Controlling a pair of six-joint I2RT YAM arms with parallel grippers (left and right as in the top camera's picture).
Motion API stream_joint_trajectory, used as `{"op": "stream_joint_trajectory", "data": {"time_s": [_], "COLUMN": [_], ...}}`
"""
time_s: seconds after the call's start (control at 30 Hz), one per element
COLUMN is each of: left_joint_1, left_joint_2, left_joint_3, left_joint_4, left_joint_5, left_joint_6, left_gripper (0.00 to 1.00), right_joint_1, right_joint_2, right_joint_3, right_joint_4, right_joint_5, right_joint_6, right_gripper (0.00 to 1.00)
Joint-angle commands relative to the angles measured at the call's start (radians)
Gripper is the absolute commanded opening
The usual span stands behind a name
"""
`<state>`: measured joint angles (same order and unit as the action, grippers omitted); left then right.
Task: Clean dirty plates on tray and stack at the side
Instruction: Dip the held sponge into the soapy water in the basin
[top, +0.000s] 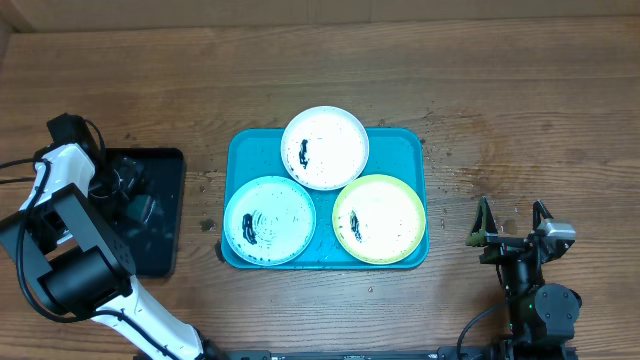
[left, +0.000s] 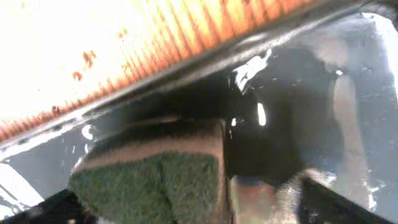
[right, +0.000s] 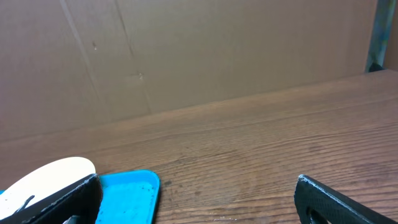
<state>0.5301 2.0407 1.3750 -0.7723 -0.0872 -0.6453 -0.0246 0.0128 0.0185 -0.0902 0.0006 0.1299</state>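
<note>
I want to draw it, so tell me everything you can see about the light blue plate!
The light blue plate is round, small and looks like plastic, with a raised rim. It lies flat, face up, in the turquoise tray, in its left corner on the robot's side. A dark smear sits left of its middle, with pale swirly streaks around it. Its rim meets the white plate and comes close to the yellow-green plate. Nothing grips it.

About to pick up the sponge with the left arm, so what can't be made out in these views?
- Left gripper, overhead: dark against the black tray; open or shut unclear.
- Sponge, left wrist: blurred, cut by the bottom edge; contact unclear.
- Right wrist: only the white plate rim and a turquoise tray corner show; the light blue plate and yellow-green plate fall outside the frame.
</note>
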Motion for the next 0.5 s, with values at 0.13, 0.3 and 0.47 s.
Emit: {"op": "stream_joint_trajectory", "data": {"time_s": [0.13, 0.3, 0.47], "left_joint_1": [0.003, 0.003, 0.003], "left_joint_2": [0.046, 0.046, 0.046], "left_joint_3": [-0.021, -0.019, -0.017], "left_joint_4": [0.010, 0.010, 0.005], "left_joint_5": [-0.028, -0.028, -0.027], "left_joint_6": [0.003, 0.003, 0.018], "left_gripper": [0.13, 0.04, 0.07], "right_joint_1": [-0.001, -0.001, -0.001], "right_joint_2": [-0.010, -0.009, -0.009], "right_joint_3": [-0.011, -0.011, -0.011], "right_joint_4": [0.006, 0.006, 0.006], "right_joint_5": [0.002, 0.002, 0.002], "right_joint_6": [-0.007, -0.007, -0.007], "right_gripper": [1.00, 1.00, 1.00]}}
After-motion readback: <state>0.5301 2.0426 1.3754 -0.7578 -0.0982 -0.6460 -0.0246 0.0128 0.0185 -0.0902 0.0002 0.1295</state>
